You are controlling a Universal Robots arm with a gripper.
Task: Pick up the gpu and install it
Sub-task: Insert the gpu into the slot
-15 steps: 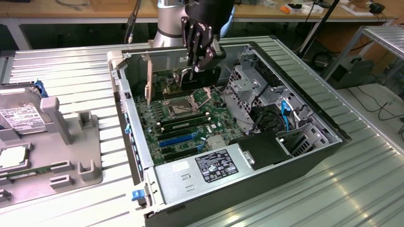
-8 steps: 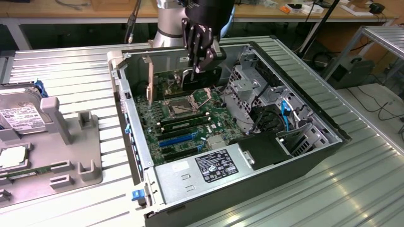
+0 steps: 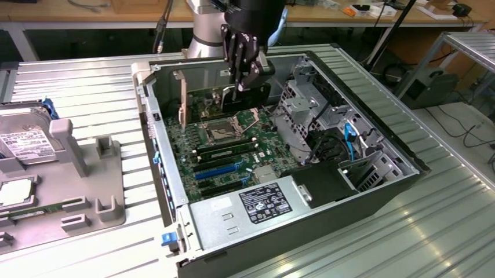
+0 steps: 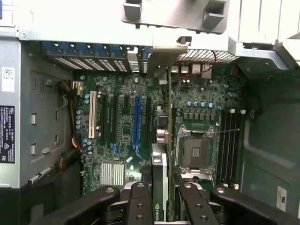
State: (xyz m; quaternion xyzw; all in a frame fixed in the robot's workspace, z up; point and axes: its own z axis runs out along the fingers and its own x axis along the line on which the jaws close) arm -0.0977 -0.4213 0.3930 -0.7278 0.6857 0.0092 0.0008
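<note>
An open computer case (image 3: 371,197) lay on its side on a ribbed metal table (image 3: 77,92), its motherboard (image 3: 232,145) exposed. Inside it, toward the exterior view's right, stood a grey drive cage (image 3: 305,113) with blue cables (image 3: 349,142) beyond it, and a silver power supply (image 3: 259,202) with a white-printed label sat at the near end. A bare processor socket (image 3: 219,133) lay in the middle of the board, with blue expansion slots (image 3: 217,171) nearer the power supply. On the exterior view's left, a grey tray (image 3: 93,197) held a hard drive (image 3: 27,145) and other parts, well apart from the case. The gripper (image 3: 246,72) hung inside the case over the far end of the board, its dark fingers (image 4: 140,206) clamped on the gpu (image 4: 159,183). The card stood on edge between the fingers, running down toward the board just beside the socket, its metal bracket (image 4: 161,58) still held up clear of the case's rear wall.
</note>
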